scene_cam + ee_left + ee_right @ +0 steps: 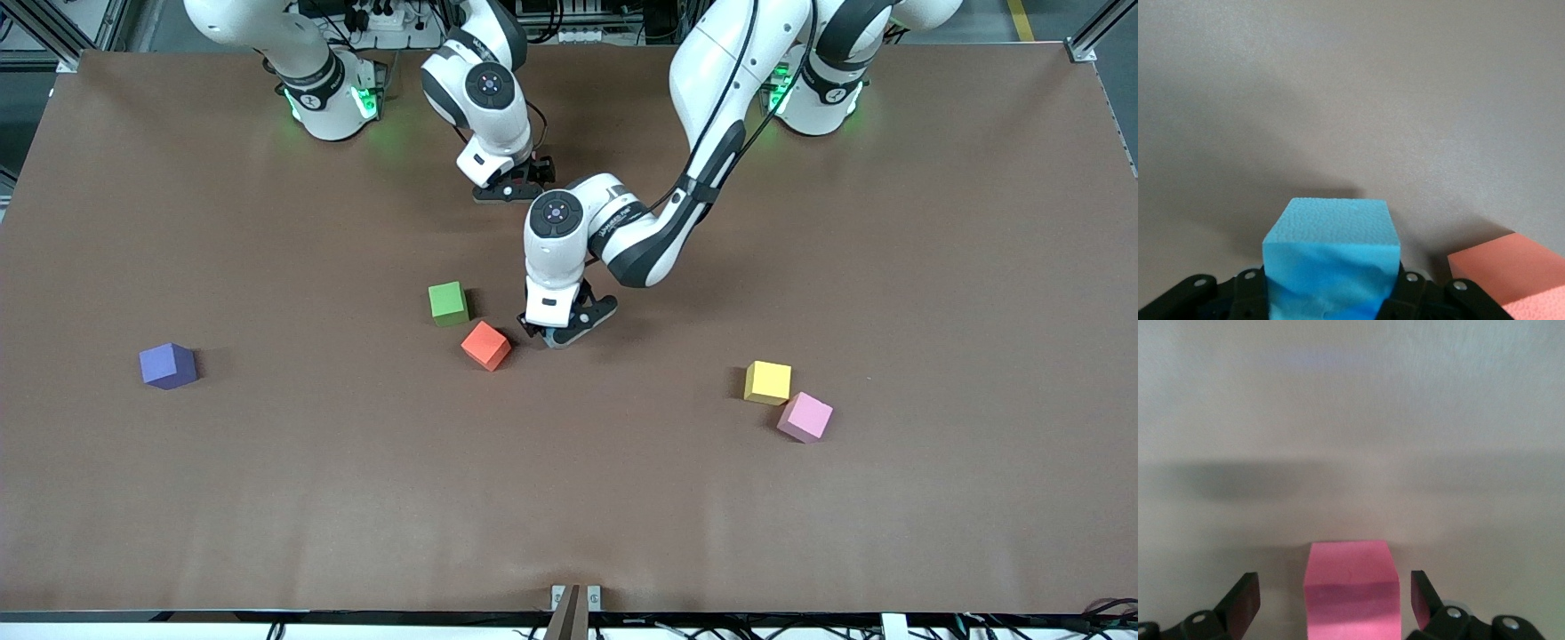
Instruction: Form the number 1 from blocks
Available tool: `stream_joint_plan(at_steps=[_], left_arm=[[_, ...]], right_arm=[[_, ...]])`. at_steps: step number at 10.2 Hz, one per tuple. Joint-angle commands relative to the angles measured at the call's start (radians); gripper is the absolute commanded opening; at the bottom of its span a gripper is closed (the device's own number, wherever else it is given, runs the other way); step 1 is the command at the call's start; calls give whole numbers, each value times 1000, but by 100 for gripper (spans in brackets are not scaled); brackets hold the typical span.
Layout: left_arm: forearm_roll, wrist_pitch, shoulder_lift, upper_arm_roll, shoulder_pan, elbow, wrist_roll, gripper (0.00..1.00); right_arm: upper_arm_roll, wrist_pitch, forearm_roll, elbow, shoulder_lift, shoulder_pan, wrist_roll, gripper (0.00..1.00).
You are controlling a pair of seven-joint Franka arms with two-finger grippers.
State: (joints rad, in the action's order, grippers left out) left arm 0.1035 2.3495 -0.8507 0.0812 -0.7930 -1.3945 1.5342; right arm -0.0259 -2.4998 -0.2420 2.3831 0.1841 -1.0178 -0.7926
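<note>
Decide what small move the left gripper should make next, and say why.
Probably lift straight up. The left gripper is shut on the light blue cube, low over the table, with the orange cube close beside it, so sliding sideways could nudge that one. The right gripper stands open above a reddish cube.

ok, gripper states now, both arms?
Left gripper: shut on the light blue cube.
Right gripper: open, fingers above a pink-red cube, not gripping.

Small light-blue foam cube (1329, 257): lower part cut by frame edge. Orange foam cube (1511, 280), at 3 o'clock of it: cropped at corner.
</note>
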Motion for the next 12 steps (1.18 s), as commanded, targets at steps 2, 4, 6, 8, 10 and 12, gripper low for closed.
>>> stream_joint_plan(at_steps=[2, 4, 6, 8, 10, 12], left_arm=[[22, -16, 24, 11, -11, -14, -63, 0], [22, -106, 53, 41, -28, -17, -161, 0], [22, -192, 74, 115, -28, -18, -175, 0], [24, -213, 70, 150, -57, -20, -190, 0], [22, -213, 58, 150, -91, -29, -279, 0], [24, -213, 49, 153, -100, -31, -322, 0]], right_arm=[[4, 168, -3, 18, -200, 129, 129, 100], [3, 251, 6, 16, -268, 239, 267, 100], [4, 301, 59, 8, -294, 403, 393, 100], [0, 305, 81, -18, -304, 574, 487, 100], [-2, 302, 119, -42, -305, 716, 510, 100], [0, 311, 162, -125, -243, 800, 509, 100]])
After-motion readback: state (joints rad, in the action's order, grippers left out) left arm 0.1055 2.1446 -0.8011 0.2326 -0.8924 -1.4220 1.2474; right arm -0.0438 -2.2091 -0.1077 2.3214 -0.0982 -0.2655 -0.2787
